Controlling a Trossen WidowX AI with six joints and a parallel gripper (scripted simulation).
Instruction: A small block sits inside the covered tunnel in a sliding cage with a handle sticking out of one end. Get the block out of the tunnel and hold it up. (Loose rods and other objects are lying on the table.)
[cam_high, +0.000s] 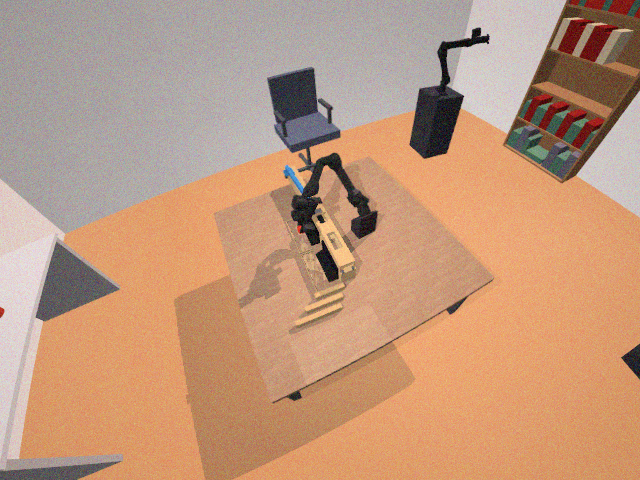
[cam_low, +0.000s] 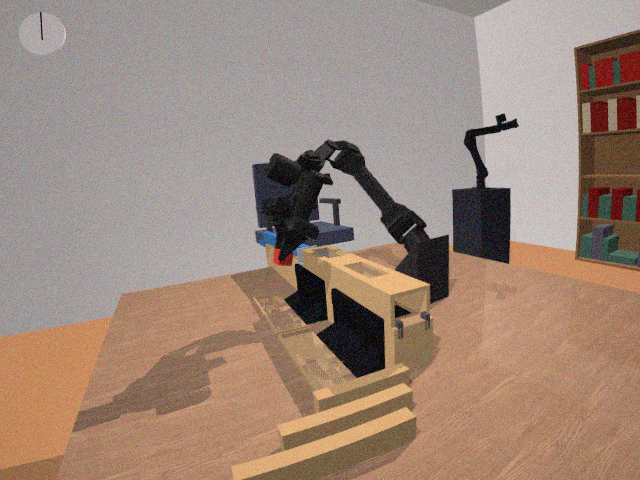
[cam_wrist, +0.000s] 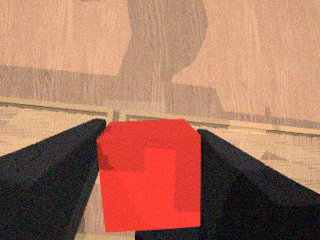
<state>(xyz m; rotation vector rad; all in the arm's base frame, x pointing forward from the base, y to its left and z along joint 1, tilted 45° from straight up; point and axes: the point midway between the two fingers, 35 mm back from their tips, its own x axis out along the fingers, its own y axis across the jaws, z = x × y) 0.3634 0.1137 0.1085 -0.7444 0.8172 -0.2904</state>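
One red block (cam_high: 299, 228) (cam_low: 285, 260) (cam_wrist: 150, 175): outside the covered tunnel (cam_high: 343, 253) (cam_low: 385, 281), up in the air on its tray side, toward the end with the blue handle.
My gripper (cam_high: 300, 230) (cam_low: 283, 256) (cam_wrist: 150, 135): pinching that block, one black finger against each side; I have it fast, and its top face and one long face show plainly between my tips.
My arm (cam_high: 330, 160) (cam_low: 379, 191): arched over from the other side of the tunnel, where my black base (cam_high: 356, 227) (cam_low: 442, 281) stands, with my wrist tipped down.
Tunnel: light wood, with a window cut in its top and dark openings along the side I reach down on.
Blue handle (cam_high: 294, 178) (cam_low: 266, 238): at the tunnel's end away from the rods, partly hidden behind my wrist in the outside view.
Low tray (cam_high: 305, 252) (cam_low: 305, 330) (cam_wrist: 55, 106): alongside the tunnel, its thin walls and a divider below the block I hold.
Three wooden rods: lying on the table (cam_high: 413, 268) (cam_low: 516, 361) (cam_wrist: 250, 40) off the tunnel's other end, side by side and roughly parallel, the longest one outermost.
Small blue-grey prongs: two of them on the tunnel's rod end, below its opening.
Office chair (cam_high: 305, 129) (cam_low: 330, 232): beyond the tunnel's handle end, partly behind my arm in the outside view.
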